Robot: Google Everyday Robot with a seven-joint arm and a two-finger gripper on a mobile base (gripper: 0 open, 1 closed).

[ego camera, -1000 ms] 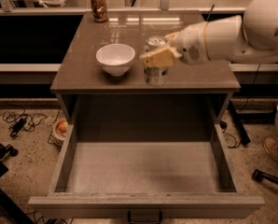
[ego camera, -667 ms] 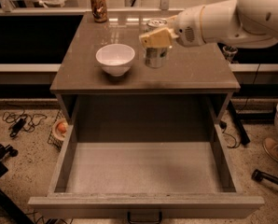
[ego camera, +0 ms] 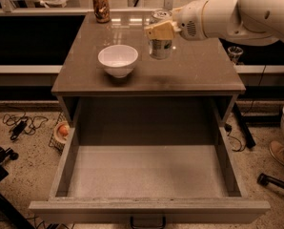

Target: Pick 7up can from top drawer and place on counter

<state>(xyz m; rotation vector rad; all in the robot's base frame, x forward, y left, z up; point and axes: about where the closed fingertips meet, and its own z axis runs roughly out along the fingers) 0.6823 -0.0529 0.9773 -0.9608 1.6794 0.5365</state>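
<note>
Above glossy brown-grey counter [ego camera: 199,75], silvery-green metal 7up can [ego camera: 160,50] upright, long axis vertical; tan gripper [ego camera: 157,31] across its upper half, arm from 3 o'clock; jaws clamp it.

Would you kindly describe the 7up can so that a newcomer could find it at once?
Start at the counter above the open drawer, where two things stand and a third is held above. The 7up can is right of the white bowl, with the gripper at its upper part. It is silvery-green, unlike the brown-orange can at the back left corner.
</note>
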